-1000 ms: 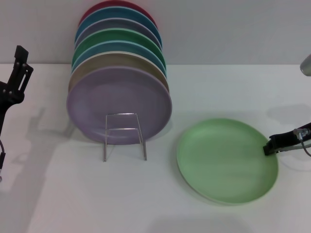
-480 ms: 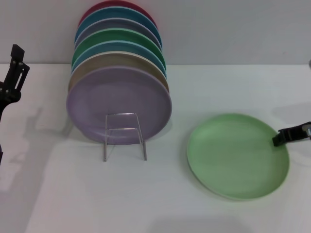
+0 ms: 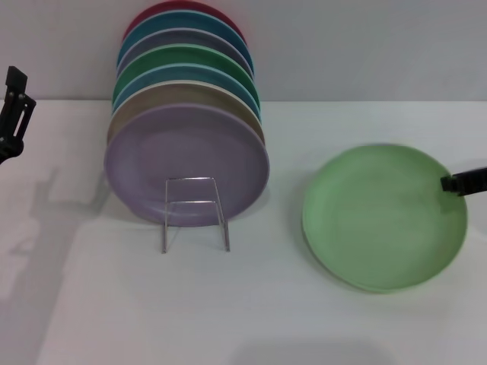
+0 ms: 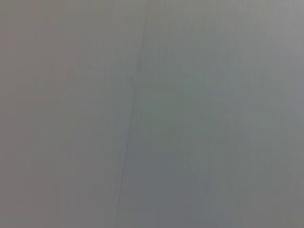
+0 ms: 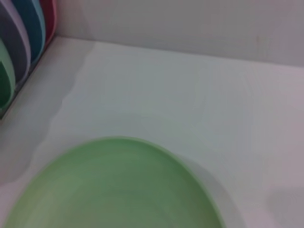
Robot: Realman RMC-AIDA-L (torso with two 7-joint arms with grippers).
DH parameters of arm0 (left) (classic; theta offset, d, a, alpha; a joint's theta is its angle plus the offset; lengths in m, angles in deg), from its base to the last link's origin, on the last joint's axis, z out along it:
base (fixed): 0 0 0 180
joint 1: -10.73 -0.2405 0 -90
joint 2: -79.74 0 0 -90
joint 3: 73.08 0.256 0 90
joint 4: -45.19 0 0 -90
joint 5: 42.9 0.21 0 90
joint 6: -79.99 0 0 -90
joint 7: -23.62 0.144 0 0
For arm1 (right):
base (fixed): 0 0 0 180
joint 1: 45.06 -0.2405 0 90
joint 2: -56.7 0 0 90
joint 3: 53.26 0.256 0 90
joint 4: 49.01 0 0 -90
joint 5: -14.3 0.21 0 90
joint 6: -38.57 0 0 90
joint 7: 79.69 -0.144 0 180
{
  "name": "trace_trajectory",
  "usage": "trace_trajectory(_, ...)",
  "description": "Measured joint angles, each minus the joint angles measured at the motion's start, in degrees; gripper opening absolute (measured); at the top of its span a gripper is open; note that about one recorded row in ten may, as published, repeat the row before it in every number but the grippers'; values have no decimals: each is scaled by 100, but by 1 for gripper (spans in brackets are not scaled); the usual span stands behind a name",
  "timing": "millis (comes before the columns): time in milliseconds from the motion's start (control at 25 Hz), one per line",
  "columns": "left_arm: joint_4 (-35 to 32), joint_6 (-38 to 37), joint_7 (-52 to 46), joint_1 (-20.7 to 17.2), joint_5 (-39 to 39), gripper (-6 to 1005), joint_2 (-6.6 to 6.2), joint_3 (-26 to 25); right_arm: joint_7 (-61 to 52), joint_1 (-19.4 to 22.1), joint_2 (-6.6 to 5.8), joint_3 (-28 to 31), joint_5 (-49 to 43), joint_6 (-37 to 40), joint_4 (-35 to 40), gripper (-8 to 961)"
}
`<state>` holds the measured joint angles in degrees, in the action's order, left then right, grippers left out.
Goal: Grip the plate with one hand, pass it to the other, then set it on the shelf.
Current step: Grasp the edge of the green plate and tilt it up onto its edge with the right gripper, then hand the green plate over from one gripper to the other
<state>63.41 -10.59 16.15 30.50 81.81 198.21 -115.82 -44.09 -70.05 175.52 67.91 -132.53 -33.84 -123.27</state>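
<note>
Plate: the pale mint-green plate [image 3: 384,217] is tilted, its far rim raised toward the wall and its near rim low over the white bench [image 3: 251,304]; whether the near rim touches the bench cannot be told. It is well apart from the shelf, on the robot's right of it.
Plate, right wrist view: the plate [image 5: 118,187] fills the lower part of the picture, with bare bench and the grey wall [image 5: 190,23] beyond it.
Right gripper: the right gripper [image 3: 464,182] shows only as a dark tip at the plate's right rim, at the picture's right edge. Its jaws are closed on that rim, holding the plate.
Left gripper: the left gripper [image 3: 14,114] is raised at the far left edge of the head view, well apart from the shelf on its left side. How its jaws stand cannot be told.
Left wrist view: only a plain grey surface with a thin faint line shows.
Shelf: the thin silver wire shelf [image 3: 194,213] stands on the bench, its front loops bare in front of the stack.
Stack of plates: a row of plates stands upright in the shelf, the lavender plate [image 3: 186,163] foremost; behind it rise a tan plate [image 3: 183,95], blue, dark green, grey-purple, teal and red rims.
</note>
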Motion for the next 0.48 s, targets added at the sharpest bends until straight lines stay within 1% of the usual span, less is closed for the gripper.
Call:
trace_trajectory(160, -15, 0, 0, 10, 0, 863, -4, -41, 281, 202, -13, 2, 344, 20, -319, 22)
trace_trajectory(360, -39, 7, 0, 35, 1, 863, -6, -86, 551, 418, -4, 13, 343, 73, -772, 22)
trace_trajectory(480, -41, 11, 0, 26, 0, 863, -9, -128, 672, 614, 4, 6, 342, 275, -1057, 22)
